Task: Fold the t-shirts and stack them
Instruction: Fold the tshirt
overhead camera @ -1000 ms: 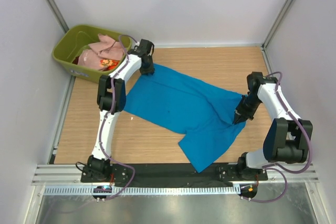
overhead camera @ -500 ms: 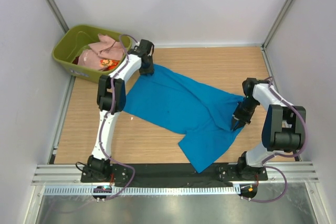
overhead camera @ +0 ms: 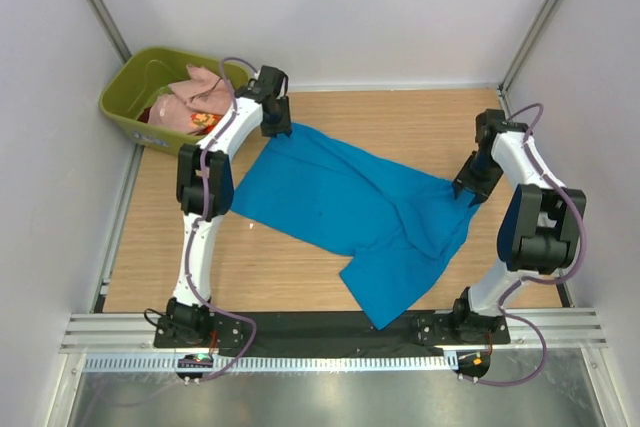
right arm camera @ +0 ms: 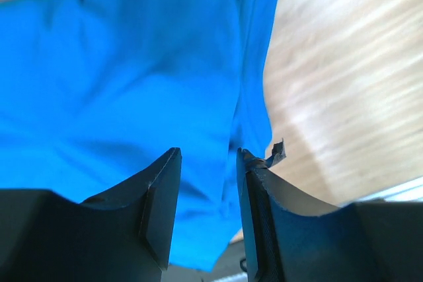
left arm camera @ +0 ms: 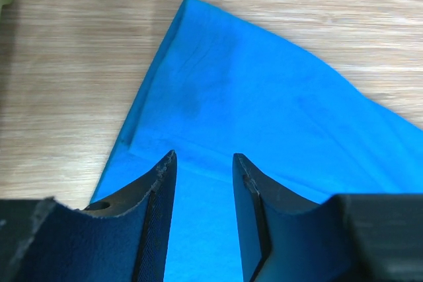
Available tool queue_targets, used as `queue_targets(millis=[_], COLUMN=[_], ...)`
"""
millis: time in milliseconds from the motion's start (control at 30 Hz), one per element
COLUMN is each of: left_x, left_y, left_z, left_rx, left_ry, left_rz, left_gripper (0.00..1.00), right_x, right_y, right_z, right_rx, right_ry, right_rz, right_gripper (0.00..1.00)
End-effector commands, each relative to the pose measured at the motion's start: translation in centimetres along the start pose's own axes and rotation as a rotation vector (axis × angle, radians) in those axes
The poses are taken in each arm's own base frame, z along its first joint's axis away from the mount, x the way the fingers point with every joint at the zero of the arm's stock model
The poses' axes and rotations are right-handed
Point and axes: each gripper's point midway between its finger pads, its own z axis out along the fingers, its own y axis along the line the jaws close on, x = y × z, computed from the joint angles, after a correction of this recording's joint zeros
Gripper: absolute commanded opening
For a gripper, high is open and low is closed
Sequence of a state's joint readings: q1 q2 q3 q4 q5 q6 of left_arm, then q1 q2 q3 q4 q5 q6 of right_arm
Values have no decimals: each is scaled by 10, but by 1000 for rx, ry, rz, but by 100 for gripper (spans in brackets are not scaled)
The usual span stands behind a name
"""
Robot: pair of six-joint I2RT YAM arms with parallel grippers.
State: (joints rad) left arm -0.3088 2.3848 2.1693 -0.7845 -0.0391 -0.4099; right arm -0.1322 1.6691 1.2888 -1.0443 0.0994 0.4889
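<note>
A bright blue t-shirt (overhead camera: 350, 209) lies spread and rumpled across the wooden table, running from far left to near right. My left gripper (overhead camera: 277, 128) hovers over its far left corner (left arm camera: 198, 44), jaws open, with only flat blue cloth below the gap (left arm camera: 203, 158). At the shirt's right edge my right gripper (overhead camera: 470, 185) is also open above the cloth (right arm camera: 132, 77), with nothing between its fingers (right arm camera: 208, 152). A pale pink t-shirt (overhead camera: 193, 97) and a red-orange patterned one (overhead camera: 208, 123) lie bunched in the tub.
The olive-green plastic tub (overhead camera: 122, 99) stands at the far left corner, partly off the table. Grey walls with metal posts close in on three sides. A black rail (overhead camera: 320, 327) runs along the near edge by the arm bases.
My right gripper has opened, let go of the shirt's right edge and moved back toward the far right. The left gripper has opened wider over the far corner. The shirt lies a little flatter.
</note>
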Motion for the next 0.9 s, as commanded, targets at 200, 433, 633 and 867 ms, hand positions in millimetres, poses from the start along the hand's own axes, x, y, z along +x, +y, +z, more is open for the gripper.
queue_targets(millis=[200,433,633,867], left_x=[-13,-4,0,14], left_y=[-10,-7,-3,6], left_z=[-4,3,11,28], left_rx=[74,65,57,38], left_ry=[-13,10,27,90], left_rz=[-12,-9,-19,-29], left_gripper=[40,40,40,39], right_x=[-69,-89,-86,-93], right_y=[-5,4,7,-22], right_z=[38,36,50,69], right_rx=[37,-8,-17,43], right_ry=[-90,-121,-91,-79], right_rz=[43,56,68,143], right_gripper=[45,47,46,29])
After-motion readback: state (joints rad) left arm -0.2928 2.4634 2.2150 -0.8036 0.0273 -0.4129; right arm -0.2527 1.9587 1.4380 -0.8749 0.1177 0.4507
